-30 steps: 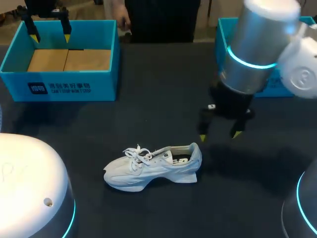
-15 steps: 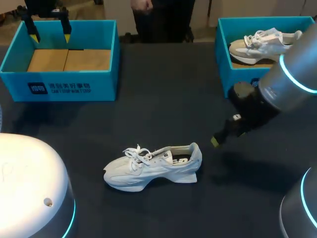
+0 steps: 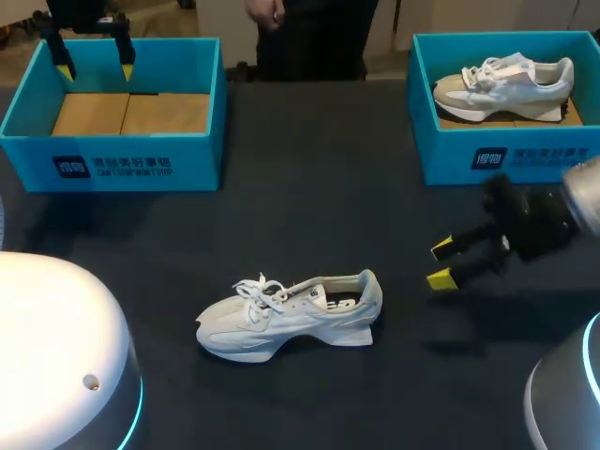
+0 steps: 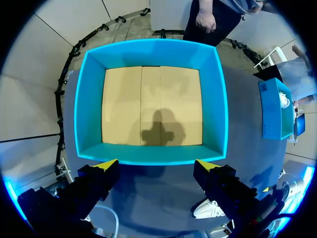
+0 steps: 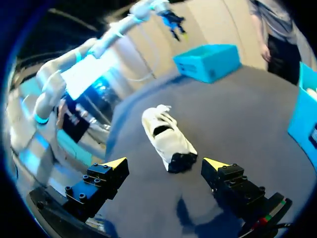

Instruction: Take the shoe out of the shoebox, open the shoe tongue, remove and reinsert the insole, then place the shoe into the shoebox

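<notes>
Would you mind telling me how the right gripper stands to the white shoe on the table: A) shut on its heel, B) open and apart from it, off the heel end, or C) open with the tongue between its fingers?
B: the right gripper hangs open, clear of the shoe, off its heel end.

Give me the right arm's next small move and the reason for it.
Probably ease the right gripper toward the heel of the white shoe. The shoe lies on the table, and the gripper is open, apart from it and aimed at the heel. The left gripper hangs far off over the empty shoebox.
</notes>
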